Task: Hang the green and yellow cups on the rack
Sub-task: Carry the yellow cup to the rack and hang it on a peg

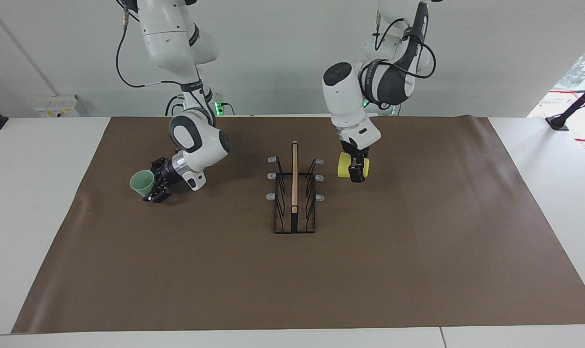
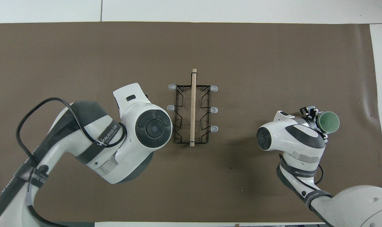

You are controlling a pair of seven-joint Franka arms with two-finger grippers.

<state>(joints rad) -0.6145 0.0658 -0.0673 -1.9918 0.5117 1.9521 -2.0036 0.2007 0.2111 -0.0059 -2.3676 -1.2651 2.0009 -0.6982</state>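
At the left of the facing view your right gripper (image 1: 158,186) is closing on the pale mint green cup (image 1: 142,183), a smooth tapered plastic tumbler standing upright on the brown mat (image 1: 176,270) on the counter (image 1: 31,193), so that cup is not yet hung. At centre the rack (image 1: 294,193), thin black wire with a light wooden bar and grey-tipped prongs, carries nothing. Just right of it your left gripper (image 1: 356,174) grips the bright yellow cup (image 1: 343,166) on its side close to the rack's upper prongs, so by my judgement both hangings remain.

I count two handleless plastic tumblers, one pale mint green (image 1: 142,182) and one bright yellow (image 1: 344,166); one black wire rack (image 1: 294,193) with six grey-tipped prongs.
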